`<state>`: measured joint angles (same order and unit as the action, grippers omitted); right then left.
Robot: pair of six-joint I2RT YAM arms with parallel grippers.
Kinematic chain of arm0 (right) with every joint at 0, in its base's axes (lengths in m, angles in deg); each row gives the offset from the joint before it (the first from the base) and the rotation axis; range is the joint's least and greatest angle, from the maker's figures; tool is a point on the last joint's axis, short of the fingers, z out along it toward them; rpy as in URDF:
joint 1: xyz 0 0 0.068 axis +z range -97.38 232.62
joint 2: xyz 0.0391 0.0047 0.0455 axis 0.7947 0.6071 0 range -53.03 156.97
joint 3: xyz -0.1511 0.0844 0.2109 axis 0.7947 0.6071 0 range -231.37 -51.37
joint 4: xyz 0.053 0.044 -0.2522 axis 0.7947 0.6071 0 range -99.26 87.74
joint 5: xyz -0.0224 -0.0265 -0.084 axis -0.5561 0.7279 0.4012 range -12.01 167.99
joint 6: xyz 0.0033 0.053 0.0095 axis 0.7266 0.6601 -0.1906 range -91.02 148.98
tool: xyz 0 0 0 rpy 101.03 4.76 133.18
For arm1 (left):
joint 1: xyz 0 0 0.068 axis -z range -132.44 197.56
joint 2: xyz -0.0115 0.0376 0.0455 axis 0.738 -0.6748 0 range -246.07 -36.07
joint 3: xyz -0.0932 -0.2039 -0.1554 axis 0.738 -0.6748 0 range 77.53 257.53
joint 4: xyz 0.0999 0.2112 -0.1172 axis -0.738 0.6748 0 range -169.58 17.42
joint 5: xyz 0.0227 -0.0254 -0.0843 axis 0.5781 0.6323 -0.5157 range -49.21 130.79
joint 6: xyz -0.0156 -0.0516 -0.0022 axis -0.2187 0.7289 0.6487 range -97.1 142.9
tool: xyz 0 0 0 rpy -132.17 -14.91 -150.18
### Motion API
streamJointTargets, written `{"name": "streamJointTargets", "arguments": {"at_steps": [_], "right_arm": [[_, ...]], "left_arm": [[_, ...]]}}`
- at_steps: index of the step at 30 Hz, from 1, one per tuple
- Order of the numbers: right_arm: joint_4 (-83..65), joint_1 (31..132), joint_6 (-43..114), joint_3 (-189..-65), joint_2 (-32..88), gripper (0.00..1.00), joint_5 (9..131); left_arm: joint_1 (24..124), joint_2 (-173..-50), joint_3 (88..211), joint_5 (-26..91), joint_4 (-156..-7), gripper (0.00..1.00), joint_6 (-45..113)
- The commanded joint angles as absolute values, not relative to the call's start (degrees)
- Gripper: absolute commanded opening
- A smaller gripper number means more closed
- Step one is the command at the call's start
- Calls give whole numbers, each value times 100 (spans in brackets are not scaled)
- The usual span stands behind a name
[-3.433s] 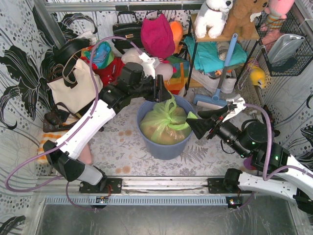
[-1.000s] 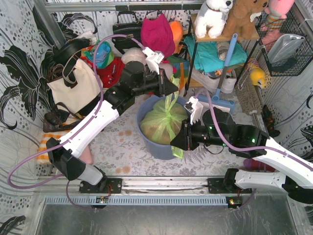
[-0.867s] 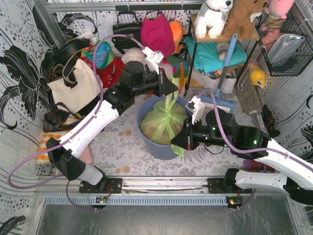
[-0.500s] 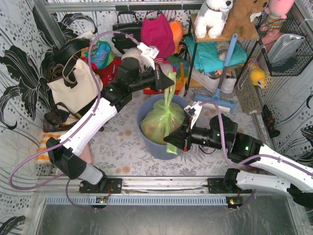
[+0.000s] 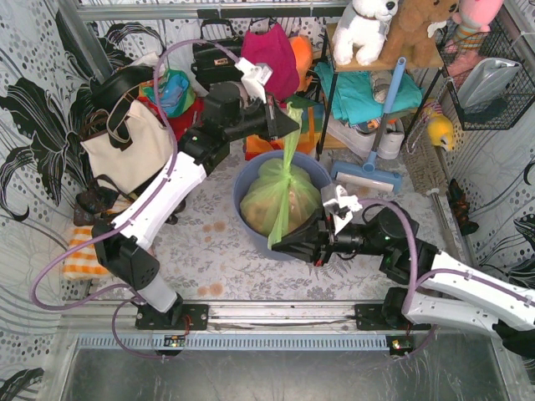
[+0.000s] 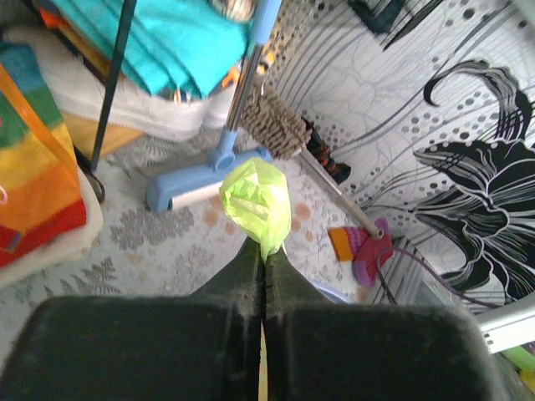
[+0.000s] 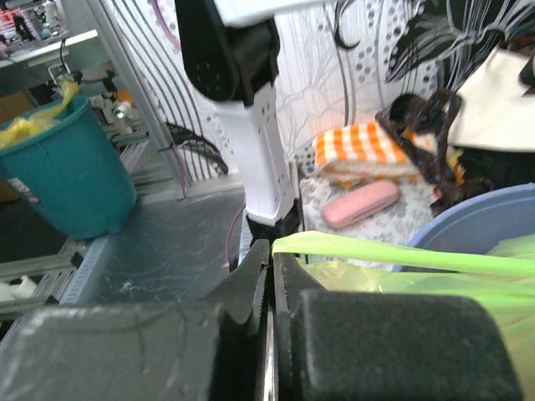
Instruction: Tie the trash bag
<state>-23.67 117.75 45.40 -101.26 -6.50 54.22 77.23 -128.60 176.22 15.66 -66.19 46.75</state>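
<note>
- Right gripper (image 5: 276,244): found above the near rim of the bin, fingers pressed together and clamped on the near strip of the thin, translucent light-green plastic trash bag (image 5: 282,196).
- Trash bag: seated in the round blue-grey bin (image 5: 251,163) on the floral-patterned desk (image 5: 205,251); tan paper is seen through it. Its two strips are stretched taut, one near, one far.
- Left gripper (image 5: 291,127): held above the bin's far rim, fingers closed tight on the far strip, with a crumpled green tuft protruding past the tips.
- Light-blue broom head (image 5: 358,175): laid beyond the bin, rightwards.
</note>
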Motion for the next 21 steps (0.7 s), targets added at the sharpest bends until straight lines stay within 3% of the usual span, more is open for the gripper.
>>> {"name": "streamJointTargets", "arguments": {"at_steps": [1,6,13,21], "right_arm": [[-3209,11846,5010,-9542,-793,0,4301],[-3203,11848,4887,-9577,-704,0,4124],[-3744,11850,4922,-10518,-249,0,3208],[-3942,11853,5383,-9881,-647,0,3375]], "left_arm": [[7523,-13135,17272,1789,-7374,1,4802],[7408,-13326,17200,1780,-7449,1,4848],[7058,-13803,18077,1835,-7118,0,4926],[7015,-14172,18144,1743,-7213,0,5010]]}}
